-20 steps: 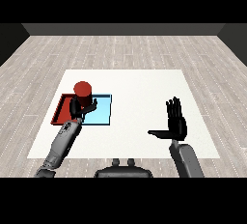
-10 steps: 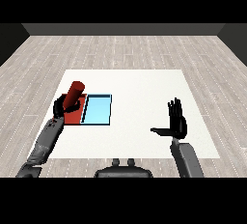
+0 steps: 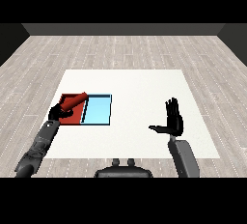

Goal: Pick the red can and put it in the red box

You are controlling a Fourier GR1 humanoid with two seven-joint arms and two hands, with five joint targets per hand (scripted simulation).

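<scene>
A red can (image 3: pixel 75 102) lies tilted almost on its side over the red tray (image 3: pixel 72 118), held in our left hand (image 3: pixel 59 112). The can's long axis runs from lower left to upper right, its upper end pointing toward the light blue tray (image 3: pixel 98 111). Our left fingers (image 3: pixel 63 110) curl round the can's lower end, so most of the can sticks out past the hand, up and to the right. We cannot tell whether the can touches the tray or is held just above it.

The red tray sits on the left side of the white counter (image 3: pixel 137 92), and the light blue tray lies right beside it, edge to edge. The can is over the red tray's far part, with its upper end near the border between the two trays.

Our right hand (image 3: pixel 173 121) is well apart, on the right side of the counter. It is raised with the fingers straight and the thumb out to the left, holding nothing.

We judge that the can is at its goal, and what remains is to let it go. Because its free end leans toward the blue tray, it could roll or tip that way on release.
</scene>
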